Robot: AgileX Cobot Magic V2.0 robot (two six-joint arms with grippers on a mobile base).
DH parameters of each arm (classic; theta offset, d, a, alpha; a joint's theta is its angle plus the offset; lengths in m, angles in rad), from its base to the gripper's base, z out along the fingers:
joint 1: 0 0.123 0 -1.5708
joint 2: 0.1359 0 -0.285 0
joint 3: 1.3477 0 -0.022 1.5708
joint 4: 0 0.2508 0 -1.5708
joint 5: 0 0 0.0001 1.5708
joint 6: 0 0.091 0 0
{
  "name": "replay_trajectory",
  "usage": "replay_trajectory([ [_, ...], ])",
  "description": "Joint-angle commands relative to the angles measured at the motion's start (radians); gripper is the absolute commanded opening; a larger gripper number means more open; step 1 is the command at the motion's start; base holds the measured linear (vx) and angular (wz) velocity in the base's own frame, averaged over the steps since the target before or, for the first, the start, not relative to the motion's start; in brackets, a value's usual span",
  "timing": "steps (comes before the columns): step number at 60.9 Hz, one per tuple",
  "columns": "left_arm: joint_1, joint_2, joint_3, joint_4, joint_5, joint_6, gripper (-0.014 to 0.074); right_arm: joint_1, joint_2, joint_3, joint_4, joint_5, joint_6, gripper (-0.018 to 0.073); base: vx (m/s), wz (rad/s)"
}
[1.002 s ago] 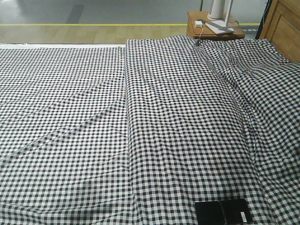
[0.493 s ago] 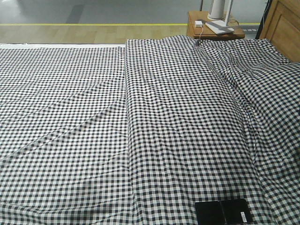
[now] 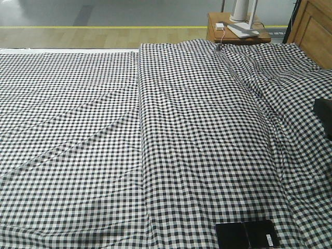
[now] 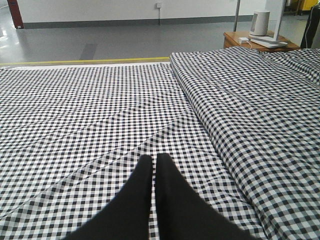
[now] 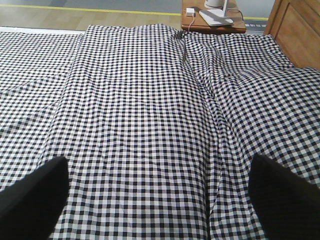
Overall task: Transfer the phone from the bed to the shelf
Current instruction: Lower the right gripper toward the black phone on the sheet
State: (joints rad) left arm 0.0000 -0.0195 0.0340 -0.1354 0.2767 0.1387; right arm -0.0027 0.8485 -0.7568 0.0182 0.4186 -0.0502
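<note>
Phone (image 3: pixel 247 234): lay flat and free on the bed, at the lower edge of the front view, right of centre; glossy black, with a centre crease and a small white sticker near its right end.
Bed (image 3: pixel 104 129): was covered in black-and-white check fabric, with one long fold running lengthwise near the middle and more folds on the right.
Left gripper (image 4: pixel 153 162): fingers were pressed together with nothing between them; it hung over the check fabric.
Right gripper (image 5: pixel 157 165): fingers (image 5: pixel 35 200) were spread wide, holding nothing, above the fabric.
Nightstand (image 3: pixel 238 33): reddish-brown, stood beyond the far edge of the bed and carried white items.
Dark shape (image 3: pixel 324 116): showed at the right edge of the front view; its identity could not be told.
</note>
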Motion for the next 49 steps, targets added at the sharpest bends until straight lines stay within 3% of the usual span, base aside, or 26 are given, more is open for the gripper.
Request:
replay_trajectory([
  [1,-0.004,-0.007,0.002,-0.010,-0.073,-0.004,0.0001,-0.005,-0.002,-0.034,-0.004,-0.070,-0.007,0.0715,0.00,0.00],
  [33,-0.004,-0.007,0.002,-0.010,-0.073,-0.004,0.0001,-0.005,-0.002,-0.037,-0.004,-0.063,0.027,0.0589,0.00,0.00],
  [49,-0.004,-0.007,0.002,-0.010,-0.073,-0.004,0.0001,-0.007,0.089,-0.179,-0.013,0.178,0.101,0.0589,0.00,0.00],
])
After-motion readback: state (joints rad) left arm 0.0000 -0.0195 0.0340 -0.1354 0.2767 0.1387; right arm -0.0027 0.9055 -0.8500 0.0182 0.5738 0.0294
